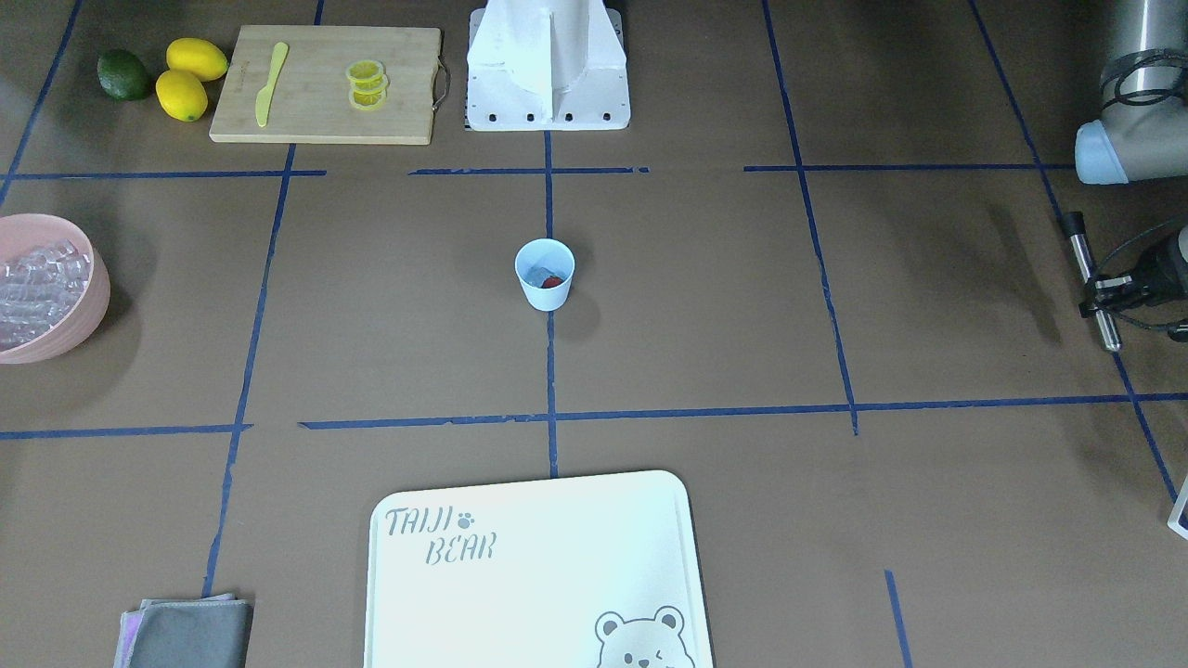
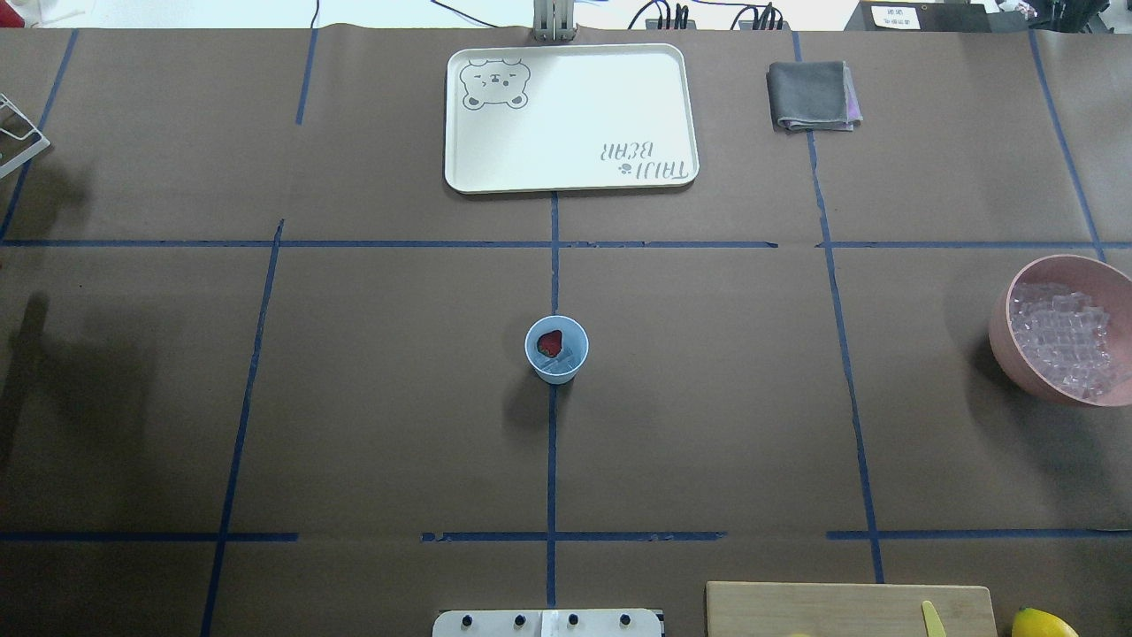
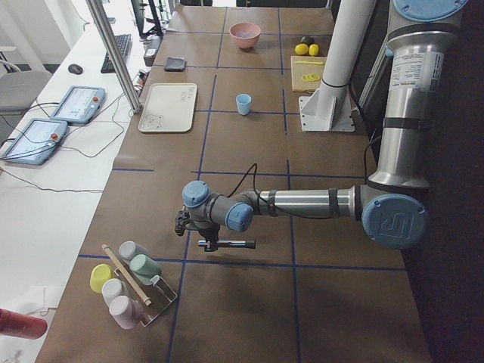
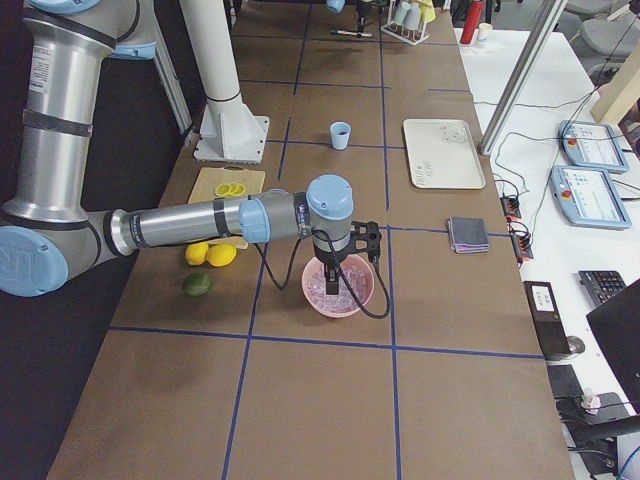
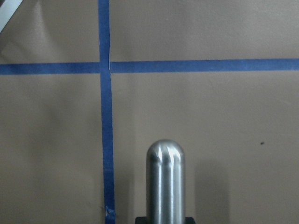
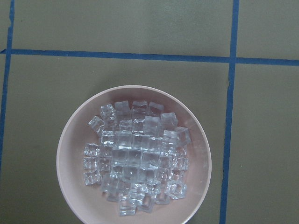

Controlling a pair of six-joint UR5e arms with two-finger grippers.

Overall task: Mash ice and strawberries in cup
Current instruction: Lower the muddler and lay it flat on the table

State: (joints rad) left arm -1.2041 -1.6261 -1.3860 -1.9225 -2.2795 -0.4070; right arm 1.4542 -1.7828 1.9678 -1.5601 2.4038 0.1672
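Brown paper crossed with blue tape lines covers the surface (image 2: 707,425). At its middle the cup (image 2: 556,375) stands upright, with the strawberry (image 2: 551,341) and ice (image 2: 567,358) inside. Well off to one side, the left pincer (image 1: 1100,297) is clamped on a metal rod (image 1: 1081,246). The right pincer (image 4: 331,283) hangs over a pink bowl (image 2: 1002,341) of ice cubes (image 6: 135,154); I cannot tell whether its fingers are apart or together.

I see the cup (image 2: 557,375) in the middle, the strawberry (image 2: 550,341) and some ice (image 2: 568,358) inside it; the pink bowl (image 2: 1003,334) stands well apart, at the right edge.
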